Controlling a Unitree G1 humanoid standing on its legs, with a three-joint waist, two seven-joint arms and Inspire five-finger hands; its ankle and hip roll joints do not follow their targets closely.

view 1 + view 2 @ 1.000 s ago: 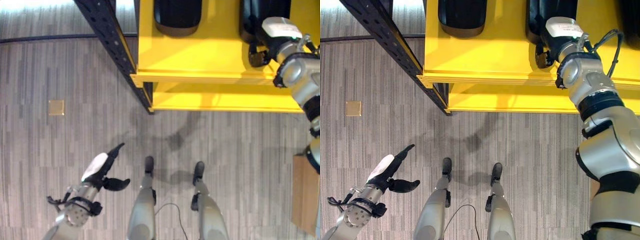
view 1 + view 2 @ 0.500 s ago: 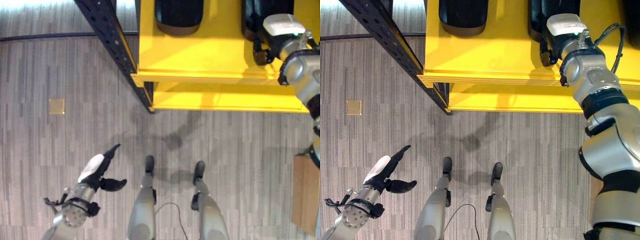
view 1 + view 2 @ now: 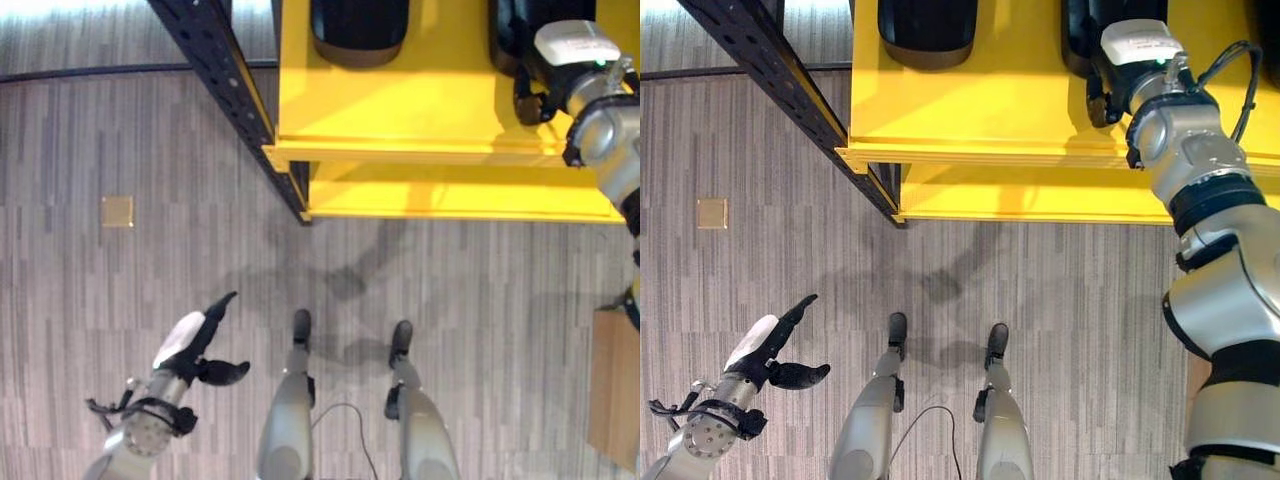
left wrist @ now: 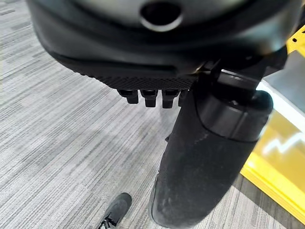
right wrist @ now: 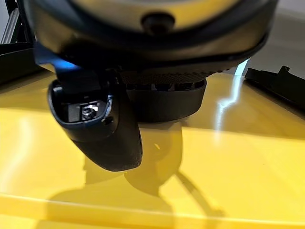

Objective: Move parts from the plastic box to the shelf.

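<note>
My right hand (image 3: pixel 1137 52) reaches onto the yellow shelf (image 3: pixel 970 110) at the upper right, over a black moulded part (image 3: pixel 1080 25) that lies on the shelf top. In the right wrist view the part (image 5: pixel 164 105) sits under the straight fingers, and the thumb (image 5: pixel 97 129) stands clear beside it, touching nothing. A second black part (image 3: pixel 358 28) lies further left on the same shelf. My left hand (image 3: pixel 188 343) hangs low at the lower left above the carpet, open and empty, with its thumb (image 4: pixel 205 162) spread out.
A black steel shelf post (image 3: pixel 225 95) slants down to the shelf's left corner. More black parts (image 5: pixel 281 86) lie on the shelf either side of my right hand. A brown cardboard box (image 3: pixel 615 390) stands at the right edge. A brass floor plate (image 3: pixel 117 211) is set in the grey carpet.
My right hand has slid a little deeper onto the shelf with the part under it. My left hand has sunk slightly toward the lower left.
</note>
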